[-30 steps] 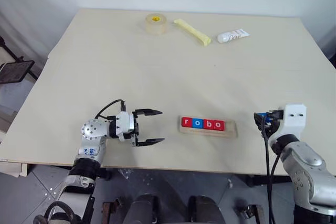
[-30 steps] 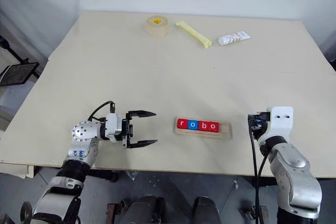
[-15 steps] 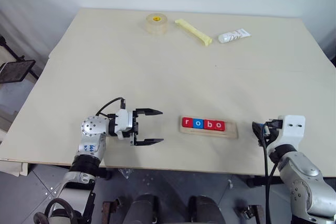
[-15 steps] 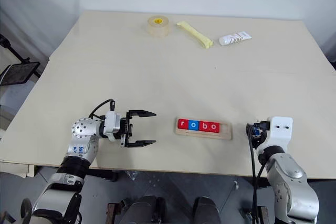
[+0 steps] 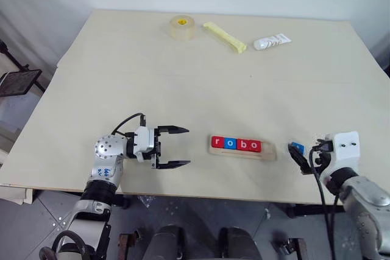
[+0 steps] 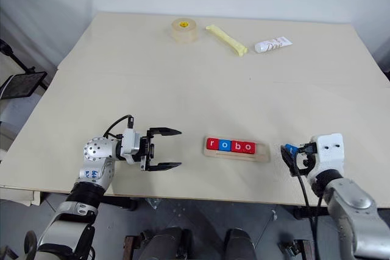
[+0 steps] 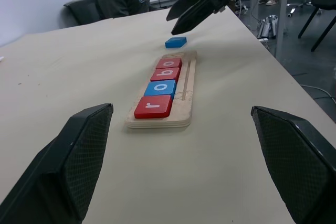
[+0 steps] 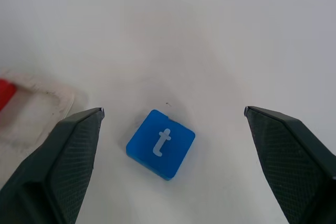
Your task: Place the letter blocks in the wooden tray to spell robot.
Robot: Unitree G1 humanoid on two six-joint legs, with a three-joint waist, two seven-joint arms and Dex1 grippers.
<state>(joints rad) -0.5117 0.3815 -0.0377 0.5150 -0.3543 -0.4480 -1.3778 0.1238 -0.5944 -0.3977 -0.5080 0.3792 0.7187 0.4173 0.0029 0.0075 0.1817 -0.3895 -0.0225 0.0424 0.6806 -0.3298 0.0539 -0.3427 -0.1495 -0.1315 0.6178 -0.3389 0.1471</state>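
Right gripper is spread wide and holds nothing; the blue t block lies flat on the table between its fingers, just beside the tray holding r, o, b, o. Left gripper is open and empty, near the front edge.

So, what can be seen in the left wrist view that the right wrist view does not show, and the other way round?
Left wrist view alone: four letter blocks in the wooden tray reading r, o, b, o, the right gripper open above the table, and a person seated behind the table. Right wrist view alone: the white letter t on the blue block, readable, between the wide-open black fingers. Both share: the blue block lying flat on the table just past the tray's empty end, apart from it.
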